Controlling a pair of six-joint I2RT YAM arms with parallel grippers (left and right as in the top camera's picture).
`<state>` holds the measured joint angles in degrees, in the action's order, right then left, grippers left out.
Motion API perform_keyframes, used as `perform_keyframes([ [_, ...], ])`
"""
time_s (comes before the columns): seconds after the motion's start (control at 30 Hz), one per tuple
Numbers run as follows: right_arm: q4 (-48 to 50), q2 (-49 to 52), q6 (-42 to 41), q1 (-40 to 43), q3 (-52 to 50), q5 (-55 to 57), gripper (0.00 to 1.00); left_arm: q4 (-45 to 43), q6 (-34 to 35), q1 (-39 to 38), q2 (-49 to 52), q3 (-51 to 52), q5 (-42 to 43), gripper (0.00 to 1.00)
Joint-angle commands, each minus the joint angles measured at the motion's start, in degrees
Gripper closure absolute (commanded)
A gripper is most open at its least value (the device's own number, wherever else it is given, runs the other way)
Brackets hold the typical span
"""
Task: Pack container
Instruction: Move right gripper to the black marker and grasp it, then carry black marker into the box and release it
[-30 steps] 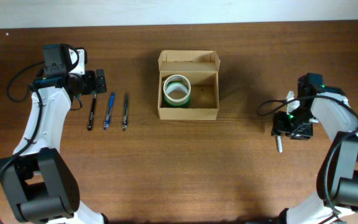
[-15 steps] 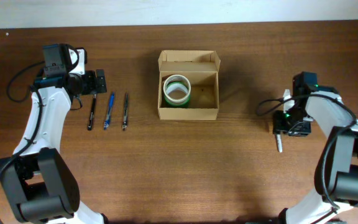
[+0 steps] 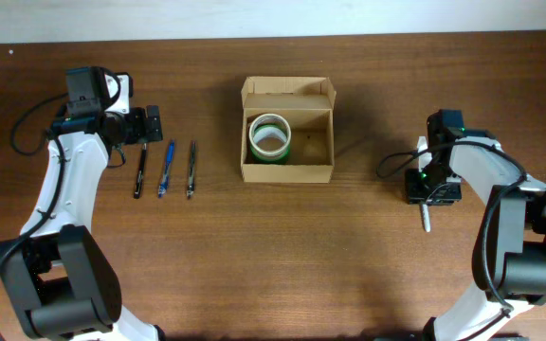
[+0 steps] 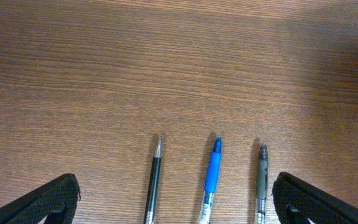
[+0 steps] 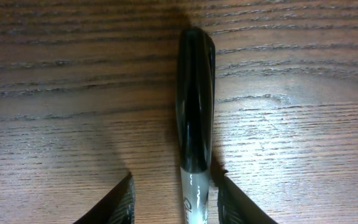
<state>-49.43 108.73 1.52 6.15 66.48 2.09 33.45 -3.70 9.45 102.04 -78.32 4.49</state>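
Right gripper (image 5: pixel 176 200): drawn in toward the container (image 3: pixel 287 172), which is open mid-table (image 3: pixel 282 256) holding a tape roll (image 3: pixel 270 138), its fingers narrowed astride the black marker (image 5: pixel 194 106) but not yet pinching, so pickup looks imminent; left gripper (image 3: pixel 150 125) fingers spread wide over three pens (image 4: pixel 211 177).

You see a brown wood-grain counter (image 3: pixel 273 256) with a soft sheen, a matt cardboard box (image 3: pixel 287 172), a glossy black plastic marker (image 5: pixel 195 106) and a smooth blue plastic pen (image 4: pixel 212 171).
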Motion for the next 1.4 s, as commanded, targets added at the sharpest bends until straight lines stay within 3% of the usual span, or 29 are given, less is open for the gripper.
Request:
perform_keyframes([
  [0.0, 0.2, 3.0, -0.8, -0.1, -0.1, 1.6, 0.6, 0.0, -1.1, 0.2, 0.7, -0.9, 0.2, 0.01],
  [0.13, 0.2, 5.2, -1.7, -0.1, -0.1, 1.4, 0.66, 0.0, -1.1, 0.2, 0.7, -0.9, 0.2, 0.01],
  [0.23, 0.2, 5.9, -2.0, -0.1, 0.0, 0.5, 0.96, 0.0, -1.1, 0.2, 0.7, -0.9, 0.2, 0.01],
  [0.5, -7.8, 5.7, -2.0, -0.2, 6.8, -3.8, 0.96, 0.0, -1.1, 0.2, 0.7, -0.9, 0.2, 0.01],
  [0.73, -24.0, 1.8, -2.0, -2.8, 32.0, -12.0, 0.96, 0.0, -1.1, 0.2, 0.7, -0.9, 0.2, 0.01],
  [0.9, -28.8, -0.7, -0.6, -11.8, 56.7, -12.0, 0.96, 0.0, -1.1, 0.2, 0.7, -0.9, 0.2, 0.01],
  [1.07, -27.7, -0.7, 8.0, -23.9, 69.2, -10.4, 0.96, 0.0, -1.1, 0.2, 0.7, -0.9, 0.2, 0.01],
  [1.17, -28.1, 0.4, 15.8, -32.1, 69.0, -3.9, 0.96, 0.0, -1.1, 0.2, 0.7, -0.9, 0.2, 0.01],
  [1.37, -28.6, 5.4, 35.6, -38.0, 63.8, -3.3, 0.96, 0.0, -1.1, 0.2, 0.7, -0.9, 0.2, 0.01],
])
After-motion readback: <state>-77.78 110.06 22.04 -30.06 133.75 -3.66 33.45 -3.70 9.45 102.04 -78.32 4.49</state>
